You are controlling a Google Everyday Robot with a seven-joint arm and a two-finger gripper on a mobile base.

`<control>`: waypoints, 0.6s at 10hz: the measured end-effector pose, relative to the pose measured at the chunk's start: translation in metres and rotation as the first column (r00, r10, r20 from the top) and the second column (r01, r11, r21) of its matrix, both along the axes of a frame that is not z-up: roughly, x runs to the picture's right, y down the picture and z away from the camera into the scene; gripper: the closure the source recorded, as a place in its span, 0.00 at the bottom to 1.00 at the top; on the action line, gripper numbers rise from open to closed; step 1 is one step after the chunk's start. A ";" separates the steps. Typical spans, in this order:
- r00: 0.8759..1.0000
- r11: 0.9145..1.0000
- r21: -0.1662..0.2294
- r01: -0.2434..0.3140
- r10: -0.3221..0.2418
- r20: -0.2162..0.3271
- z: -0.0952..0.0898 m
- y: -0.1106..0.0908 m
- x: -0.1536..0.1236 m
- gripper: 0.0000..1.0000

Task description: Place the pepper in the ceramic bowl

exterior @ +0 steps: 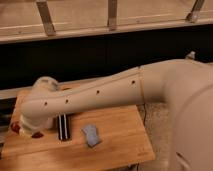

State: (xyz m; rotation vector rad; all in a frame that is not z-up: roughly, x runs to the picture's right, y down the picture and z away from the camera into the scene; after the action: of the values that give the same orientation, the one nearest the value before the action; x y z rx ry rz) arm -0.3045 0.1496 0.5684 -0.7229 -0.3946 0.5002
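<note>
My arm reaches across the view from the right, down to the left end of the wooden table [120,145]. The gripper [26,131] sits high over the table's left edge, largely covered by the bulky wrist. Dark red bits of the pepper [15,128] show right at the gripper, on both sides of the wrist. I cannot tell whether the pepper is held or lying on the table. The green ceramic bowl is hidden behind my arm.
A black striped block [62,127] lies just right of the wrist. A small blue-grey object [91,135] lies further right on the table. A dark ledge and railing run behind the table, and the floor shows to the right.
</note>
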 end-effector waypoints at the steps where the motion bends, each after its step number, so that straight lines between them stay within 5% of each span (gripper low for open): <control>1: 1.000 1.000 0.030 -0.002 0.003 -0.020 -0.005 -0.030 0.011 1.00; 6: 0.996 0.996 0.084 0.044 -0.037 -0.079 0.046 -0.143 0.039 1.00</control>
State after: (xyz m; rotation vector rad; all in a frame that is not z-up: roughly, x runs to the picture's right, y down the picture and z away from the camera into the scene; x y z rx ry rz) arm -0.2652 0.0070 0.6145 -0.6256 -0.3267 0.4687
